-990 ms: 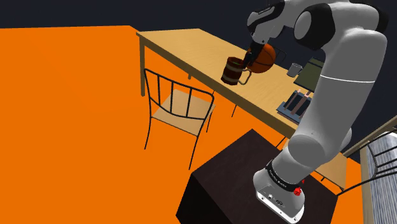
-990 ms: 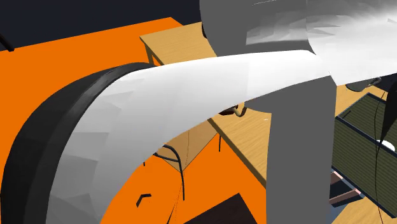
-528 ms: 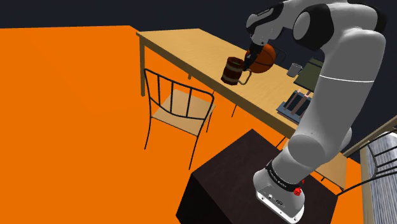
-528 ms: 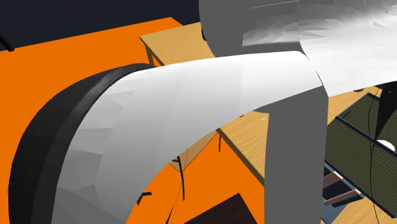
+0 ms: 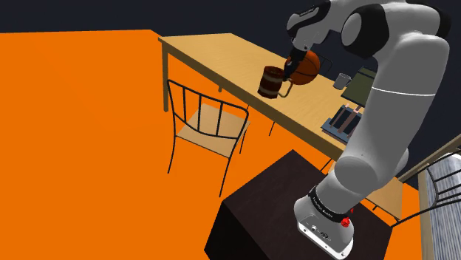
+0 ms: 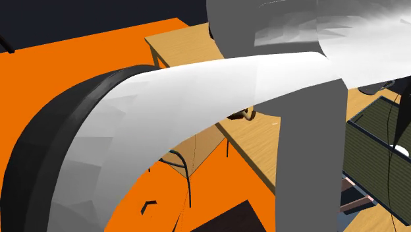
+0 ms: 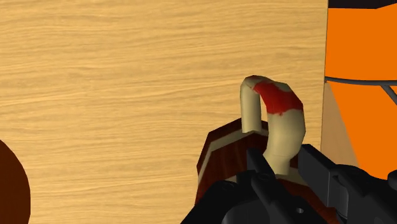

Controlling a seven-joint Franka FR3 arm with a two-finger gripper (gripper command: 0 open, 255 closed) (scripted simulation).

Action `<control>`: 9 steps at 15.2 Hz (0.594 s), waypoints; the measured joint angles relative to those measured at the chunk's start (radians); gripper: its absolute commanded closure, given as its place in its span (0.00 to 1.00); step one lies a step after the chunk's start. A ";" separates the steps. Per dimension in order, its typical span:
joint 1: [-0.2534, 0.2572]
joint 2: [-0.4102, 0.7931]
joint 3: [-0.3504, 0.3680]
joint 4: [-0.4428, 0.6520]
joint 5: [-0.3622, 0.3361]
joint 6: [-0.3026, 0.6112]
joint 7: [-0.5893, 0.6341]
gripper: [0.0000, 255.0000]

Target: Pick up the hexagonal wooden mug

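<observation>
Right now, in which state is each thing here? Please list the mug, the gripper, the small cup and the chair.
mug: upright, its handle clasped between the fingers; whether it is off the table, I cannot tell.
gripper: shut on the mug's handle.
small grey cup: upright on the table, apart from the gripper.
chair: standing upright beside the table.

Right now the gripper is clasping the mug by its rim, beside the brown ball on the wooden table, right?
Not the rim: the wrist view shows the gripper clasping the mug by its pale handle. It is beside the brown ball on the wooden table.
</observation>
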 measured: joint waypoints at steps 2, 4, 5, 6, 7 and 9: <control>0.001 -0.008 -0.002 0.017 -0.006 -0.023 0.005 1.00; 0.002 -0.015 -0.005 0.031 -0.011 -0.043 0.009 1.00; 0.002 -0.018 -0.006 0.042 -0.014 -0.057 0.012 1.00; 0.002 -0.024 -0.007 0.051 -0.018 -0.071 0.013 1.00; 0.002 -0.029 -0.009 0.055 -0.021 -0.080 0.014 1.00; 0.002 -0.031 -0.010 0.082 -0.024 -0.108 0.020 1.00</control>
